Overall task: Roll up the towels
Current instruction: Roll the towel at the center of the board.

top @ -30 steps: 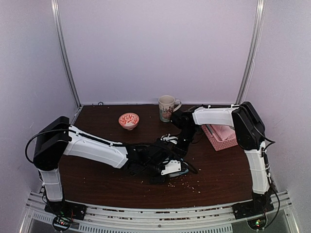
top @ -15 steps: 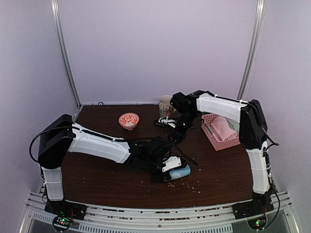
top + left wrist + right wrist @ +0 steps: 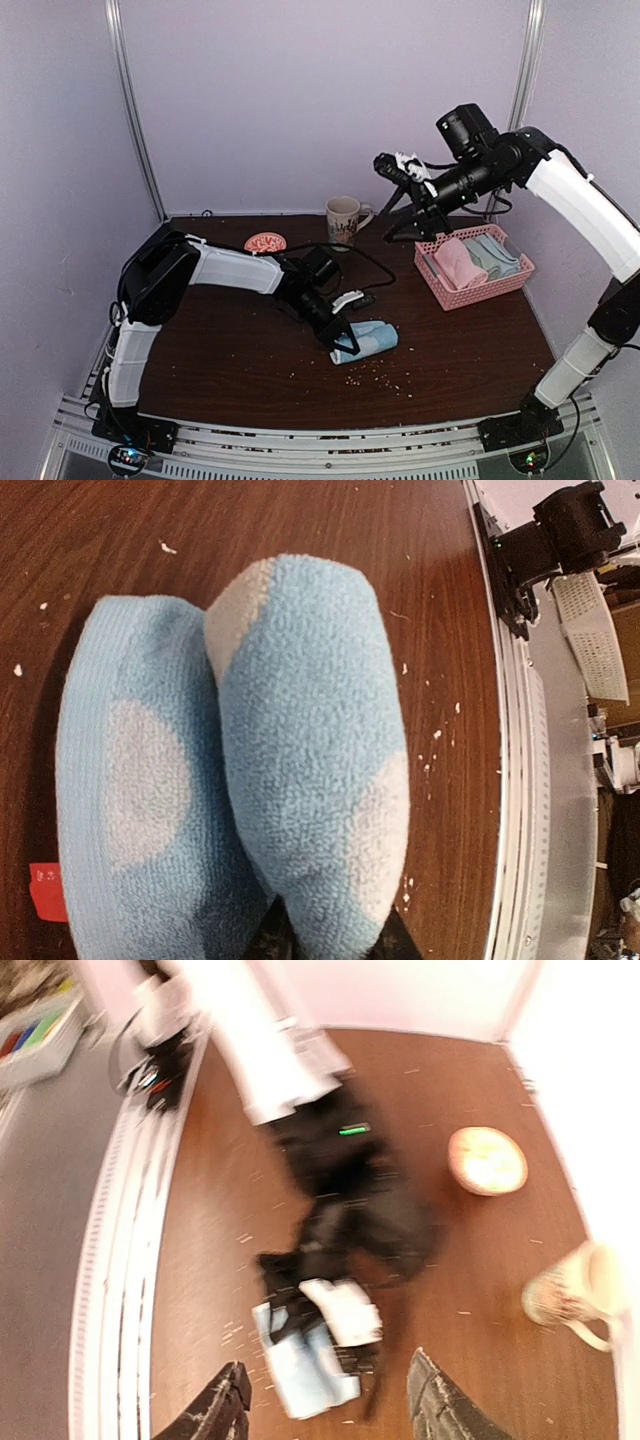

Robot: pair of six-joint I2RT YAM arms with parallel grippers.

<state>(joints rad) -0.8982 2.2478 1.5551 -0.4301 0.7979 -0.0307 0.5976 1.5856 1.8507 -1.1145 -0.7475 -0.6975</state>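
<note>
The light blue towel (image 3: 365, 339) with pale patches lies rolled up on the brown table near the front middle. In the left wrist view the towel (image 3: 300, 740) shows as two fat lobes side by side. My left gripper (image 3: 341, 343) is shut on its right lobe, with the dark fingertips (image 3: 392, 942) pinching the near end. My right gripper (image 3: 393, 168) is open and empty, raised high above the back of the table. Its blurred wrist view looks down on the towel (image 3: 300, 1358) between its fingers (image 3: 225, 1410). A pink towel (image 3: 456, 262) and a sage green towel (image 3: 490, 254) lie in the basket.
The pink lattice basket (image 3: 462, 294) stands at the right of the table. A mug (image 3: 343, 220) and a small patterned bowl (image 3: 264, 241) stand at the back. White crumbs (image 3: 385, 378) lie near the front edge. A red tag (image 3: 46, 891) shows at the towel's left.
My right arm has lifted from beside the towel to high above the back right. My left arm has swung round, and the rolled blue towel now lies uncovered.
</note>
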